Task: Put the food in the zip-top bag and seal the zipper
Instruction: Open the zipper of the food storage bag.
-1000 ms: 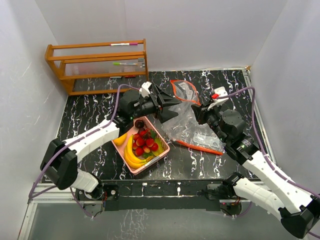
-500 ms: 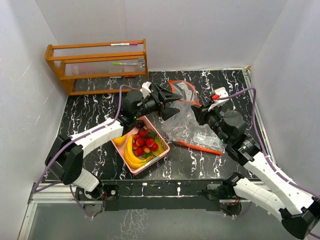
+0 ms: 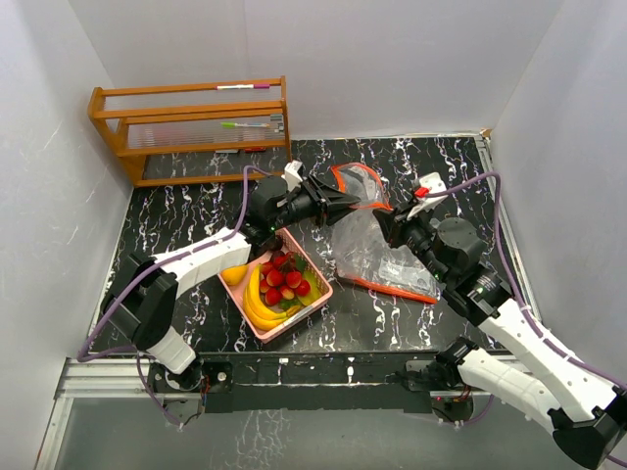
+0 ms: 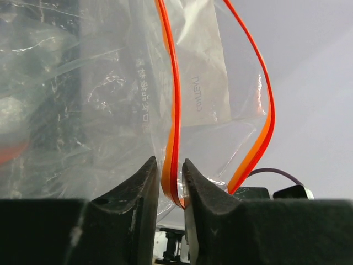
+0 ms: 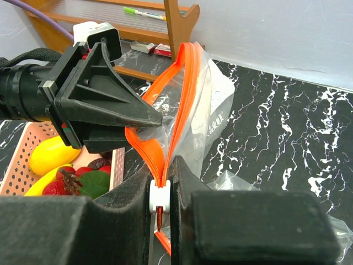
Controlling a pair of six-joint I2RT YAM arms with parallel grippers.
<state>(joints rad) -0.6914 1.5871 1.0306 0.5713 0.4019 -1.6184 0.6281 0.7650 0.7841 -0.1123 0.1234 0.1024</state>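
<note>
Just beyond the pink basket (image 3: pixel 320 294), off its far right corner, the zip-top bag (image 3: pixel 377 250) is held up by both arms. The left gripper (image 4: pixel 171 168) has its fingers narrowed onto one orange lip of the zipper, while the other lip bows away free. The right gripper (image 5: pixel 162 185) is pinched tight on the zipper's end, a small white slider showing between its fingers. All the food sits in the basket: banana bunch (image 3: pixel 257 299), red strawberries (image 3: pixel 282 277), a yellow-orange mango (image 3: pixel 235 273) and green pieces (image 3: pixel 312 287). None of it is in the bag.

I judge the step to be opening the mouth, ahead of any loading. The next move calls for drawing the held lip away from the other until the mouth gapes toward the basket; then one gripper must let go to fetch fruit.

Room is fair. Bare tabletop (image 3: pixel 176 211) lies left of the basket, the wooden rack (image 3: pixel 186 127) stands well behind it, and the tabletop's near edge runs close below it. The limp film could collapse once released.
</note>
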